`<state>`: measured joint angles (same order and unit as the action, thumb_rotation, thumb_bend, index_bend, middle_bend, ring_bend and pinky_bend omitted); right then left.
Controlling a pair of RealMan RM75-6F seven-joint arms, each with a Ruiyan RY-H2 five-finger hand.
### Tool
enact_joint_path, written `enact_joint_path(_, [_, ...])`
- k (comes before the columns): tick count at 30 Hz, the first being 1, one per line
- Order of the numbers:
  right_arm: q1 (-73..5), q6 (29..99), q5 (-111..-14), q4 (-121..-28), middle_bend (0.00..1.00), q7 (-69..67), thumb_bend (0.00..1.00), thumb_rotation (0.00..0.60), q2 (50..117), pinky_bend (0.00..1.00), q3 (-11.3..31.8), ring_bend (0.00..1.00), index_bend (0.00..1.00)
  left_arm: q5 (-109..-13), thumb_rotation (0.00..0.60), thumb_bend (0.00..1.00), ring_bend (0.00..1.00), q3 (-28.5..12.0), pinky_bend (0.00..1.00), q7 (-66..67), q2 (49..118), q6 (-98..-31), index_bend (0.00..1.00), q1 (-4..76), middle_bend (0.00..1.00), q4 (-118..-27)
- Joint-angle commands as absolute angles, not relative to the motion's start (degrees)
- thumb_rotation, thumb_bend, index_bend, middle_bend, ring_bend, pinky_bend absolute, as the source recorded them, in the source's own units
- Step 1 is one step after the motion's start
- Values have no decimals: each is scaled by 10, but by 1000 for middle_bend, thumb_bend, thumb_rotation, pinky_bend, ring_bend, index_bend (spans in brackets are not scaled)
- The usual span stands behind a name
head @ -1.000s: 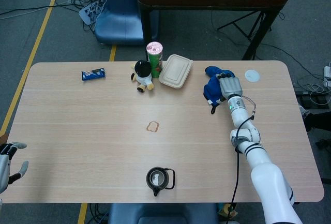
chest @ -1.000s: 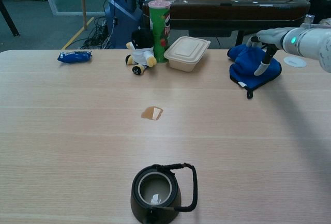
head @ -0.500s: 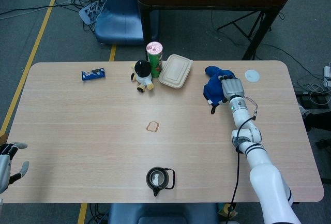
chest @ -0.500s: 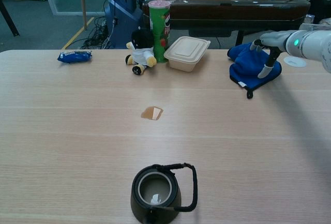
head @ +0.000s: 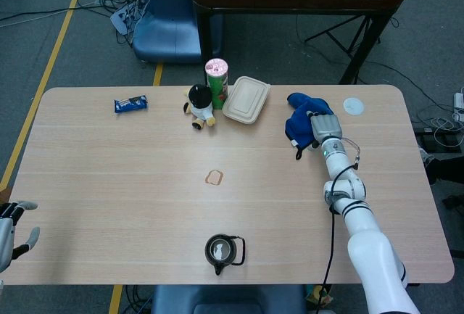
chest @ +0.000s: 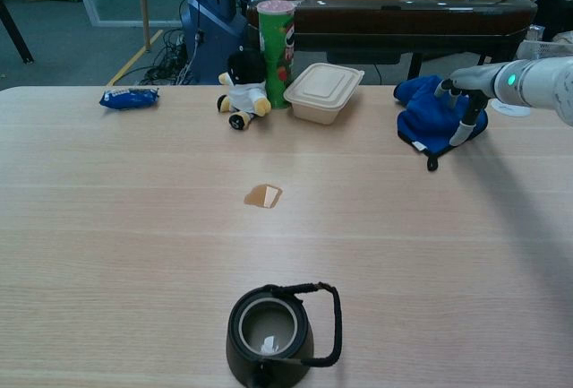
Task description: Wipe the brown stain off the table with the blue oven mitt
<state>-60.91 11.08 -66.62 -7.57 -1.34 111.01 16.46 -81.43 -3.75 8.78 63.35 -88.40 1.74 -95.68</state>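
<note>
My left hand [head: 13, 230] hangs off the table's [head: 109, 183] left edge, fingers apart, empty (head view only). Green chip can [chest: 277, 40]: lettering too blurred to read. Brown stain [chest: 263, 195] sits mid-table, a pale patch inside it. Blue oven mitt [chest: 433, 117] lies crumpled far right; my right hand [chest: 467, 92] has fingers down on it, grip uncertain.

The blue oven mitt [chest: 431, 117] is bunched at the table's far right. The brown stain [chest: 262, 196], a small patch, is located mid-table.
</note>
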Motion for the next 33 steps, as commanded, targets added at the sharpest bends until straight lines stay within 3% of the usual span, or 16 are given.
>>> enact_joint_path(1, [-606,106,-670,-80,223,-15,246,600,1109,248,163,118,6,-815,600,301,258,-37,260,87,633,-885,349,17,320,-957])
enact_joint_path(9, [-586,108,-688,-118,248,-35,249,600,1091,248,152,190,37,-821,600,301,257,-36,260,84,633,-886,349,17,320,-957])
enact_joint_path(18, [-547,139,-725,-221,250,-86,249,600,1034,279,133,228,37,-828,600,301,258,-35,260,82,635,-884,349,20,320,-956])
enact_joint_path(33, [-449,297,-820,-609,281,-179,249,600,796,299,78,250,37,-835,600,300,257,-37,260,75,639,-876,349,28,320,-952])
